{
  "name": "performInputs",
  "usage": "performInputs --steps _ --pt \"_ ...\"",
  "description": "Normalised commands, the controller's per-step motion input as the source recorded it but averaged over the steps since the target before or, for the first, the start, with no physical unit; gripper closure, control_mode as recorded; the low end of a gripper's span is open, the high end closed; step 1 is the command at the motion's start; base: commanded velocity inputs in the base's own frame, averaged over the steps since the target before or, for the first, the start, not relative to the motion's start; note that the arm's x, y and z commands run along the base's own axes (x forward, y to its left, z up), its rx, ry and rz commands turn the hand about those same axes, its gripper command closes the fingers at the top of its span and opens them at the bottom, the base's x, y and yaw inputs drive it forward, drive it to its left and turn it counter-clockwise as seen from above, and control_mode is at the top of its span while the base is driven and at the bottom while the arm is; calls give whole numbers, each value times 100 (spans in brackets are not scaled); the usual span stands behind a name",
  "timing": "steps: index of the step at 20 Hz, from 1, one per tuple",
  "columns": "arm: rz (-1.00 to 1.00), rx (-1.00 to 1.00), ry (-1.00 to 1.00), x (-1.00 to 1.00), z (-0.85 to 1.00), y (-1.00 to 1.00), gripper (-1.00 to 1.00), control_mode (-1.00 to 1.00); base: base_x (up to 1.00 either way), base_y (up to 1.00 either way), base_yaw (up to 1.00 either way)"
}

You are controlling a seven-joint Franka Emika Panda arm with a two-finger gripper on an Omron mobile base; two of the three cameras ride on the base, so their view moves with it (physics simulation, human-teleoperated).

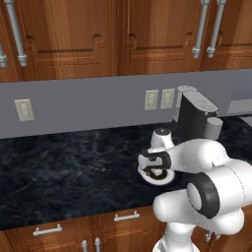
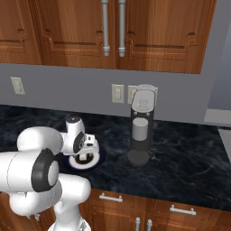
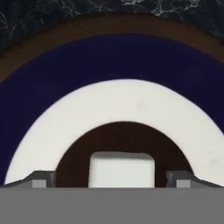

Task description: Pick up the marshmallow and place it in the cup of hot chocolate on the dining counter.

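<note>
I have the gripper (image 3: 112, 180) low over the plate (image 3: 109, 57), fingers spread either side of the marshmallow (image 3: 121, 169). Not yet gripped, I judge; lift and cup placement remain.

Marshmallow (image 3: 121, 169) between spread tool (image 3: 114, 179) fingers, over plate (image 3: 109, 57).

A dark coffee machine (image 2: 140, 126) stands beside a round dark-rimmed plate (image 2: 97, 160) (brown-centred, apparently) below wooden wall cabinets (image 1: 123, 34).
</note>
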Motion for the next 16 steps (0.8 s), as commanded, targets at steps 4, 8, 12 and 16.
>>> performInputs --steps 4,8,12,16 --pt "0 3 0 0 -31 0 100 -100 0 0 0" --pt "0 0 -1 -14 -11 0 100 -100 0 0 0" --pt "0 0 0 -19 -1 0 100 -100 0 0 0" --pt "0 0 -1 -20 0 0 100 -100 0 0 0"
